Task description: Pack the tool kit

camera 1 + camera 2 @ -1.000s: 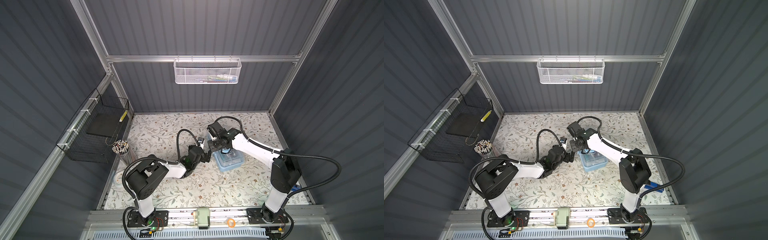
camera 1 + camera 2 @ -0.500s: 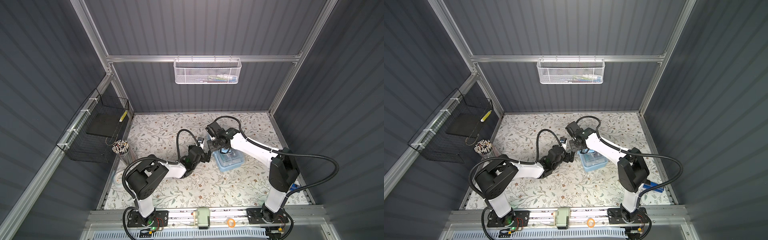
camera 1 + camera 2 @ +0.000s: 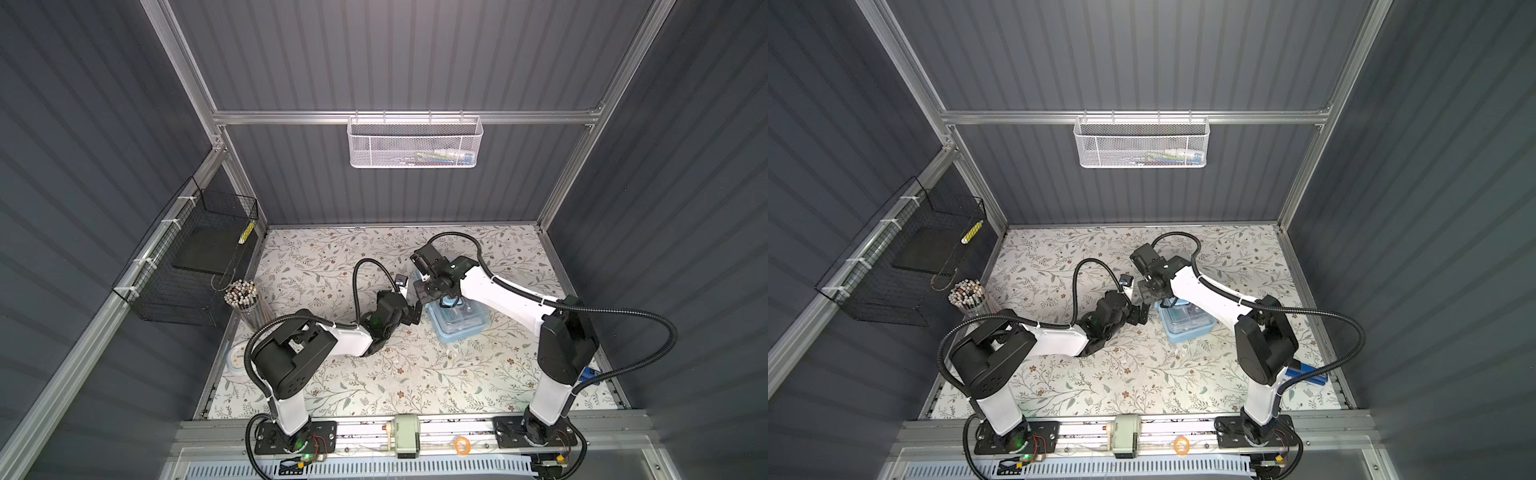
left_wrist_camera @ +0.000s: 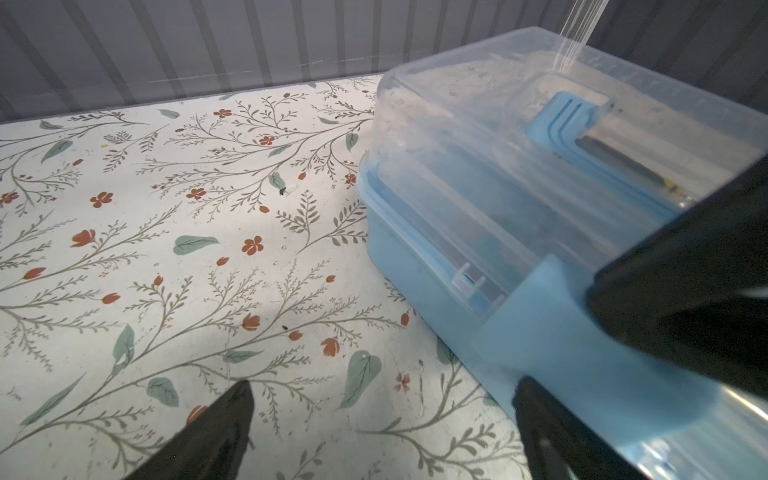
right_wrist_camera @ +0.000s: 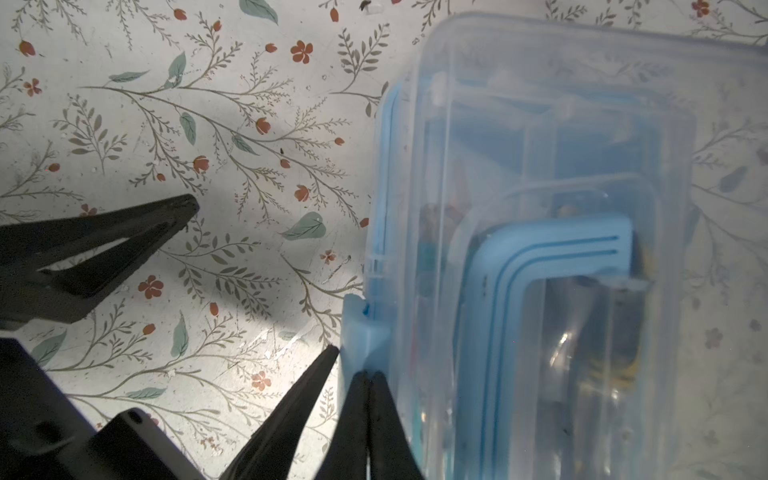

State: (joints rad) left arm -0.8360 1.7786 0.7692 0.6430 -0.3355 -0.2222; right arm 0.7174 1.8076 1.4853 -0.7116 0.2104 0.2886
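Over the last second the right arm has edged slightly to the left. The right gripper (image 5: pixel 368 376), jaws pressed together and holding nothing, still sits at the left edge of the box (image 3: pixel 459 322). Its tips seem to rest on the blue latch (image 5: pixel 359 332) there. The left gripper (image 4: pixel 382 382) has not moved. Its jaws stand wide apart and empty, low over the table (image 3: pixel 374 374), with one finger just beside that latch. The box lies right of centre on the table, with the clear lid (image 4: pixel 498 145) on and the handle (image 5: pixel 540 257) folded flat. Tools show dimly through the lid. This looks like the closing step, pressing the latch home, so the packing seems nearly done.
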